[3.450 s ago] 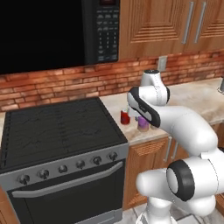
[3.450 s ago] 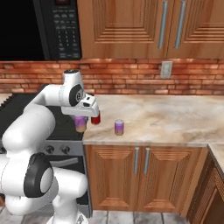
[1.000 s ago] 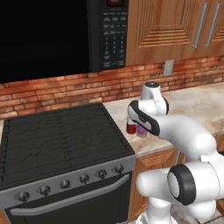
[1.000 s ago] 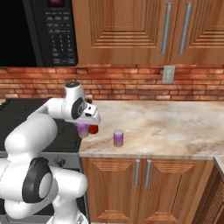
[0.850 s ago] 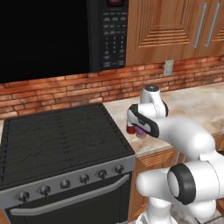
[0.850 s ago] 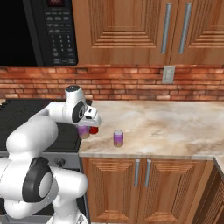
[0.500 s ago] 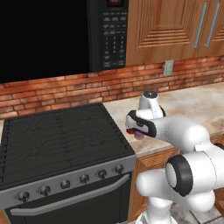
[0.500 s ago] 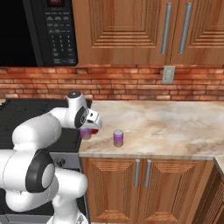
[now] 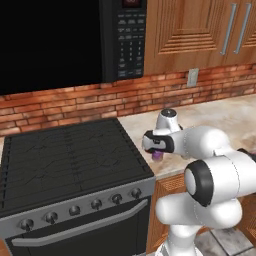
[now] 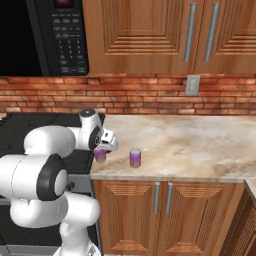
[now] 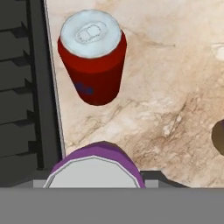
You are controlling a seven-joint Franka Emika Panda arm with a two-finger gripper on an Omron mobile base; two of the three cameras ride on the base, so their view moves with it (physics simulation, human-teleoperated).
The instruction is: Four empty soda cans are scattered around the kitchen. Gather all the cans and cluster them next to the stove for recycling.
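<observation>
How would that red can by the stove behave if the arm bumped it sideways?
The red can stands upright, taller than wide, so it would probably tip rather than slide. Being round, it could then roll across the counter. Its smooth wall likely offers little grip.

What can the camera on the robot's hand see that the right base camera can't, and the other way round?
Only the hand view clearly shows a red can standing upright on the counter beside the stove's edge.

Only the right base view shows the microwave, the wooden cabinets, the brick wall and the robot's arm.

Both show the purple can in the gripper, the beige counter and the black stove. The second purple can is clear from the right base view; the dark shape at the hand view's right edge may be it.
</observation>
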